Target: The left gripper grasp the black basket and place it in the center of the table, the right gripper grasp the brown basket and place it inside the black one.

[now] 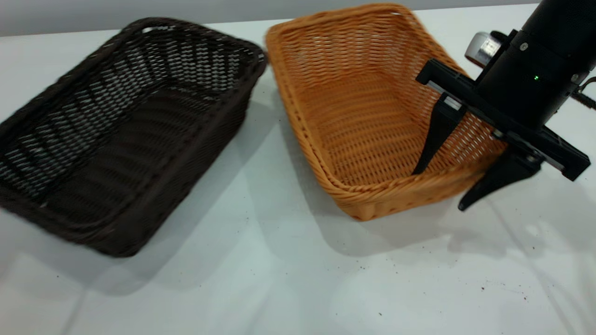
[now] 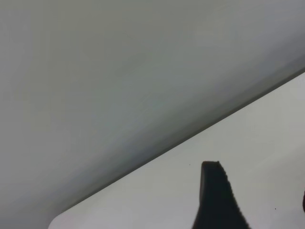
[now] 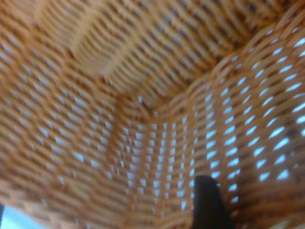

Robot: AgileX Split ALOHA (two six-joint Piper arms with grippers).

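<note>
The black basket [image 1: 116, 139] rests on the white table [image 1: 288, 279] at the left, with no gripper near it. Beside it to the right sits the brown basket [image 1: 368, 111]. My right gripper [image 1: 437, 190] is open and straddles the brown basket's near right wall, one finger inside and one outside. The right wrist view is filled with the brown basket's woven inside [image 3: 143, 119], with one dark finger [image 3: 207, 205] against the wall. My left gripper [image 2: 259, 200] is out of the exterior view. It is open over the bare table [image 2: 267, 143], holding nothing.
The two baskets nearly touch at their far corners. Bare tabletop with a few dark specks [image 1: 484, 288] lies in front of them. The table's far edge meets a grey wall [image 2: 119, 71].
</note>
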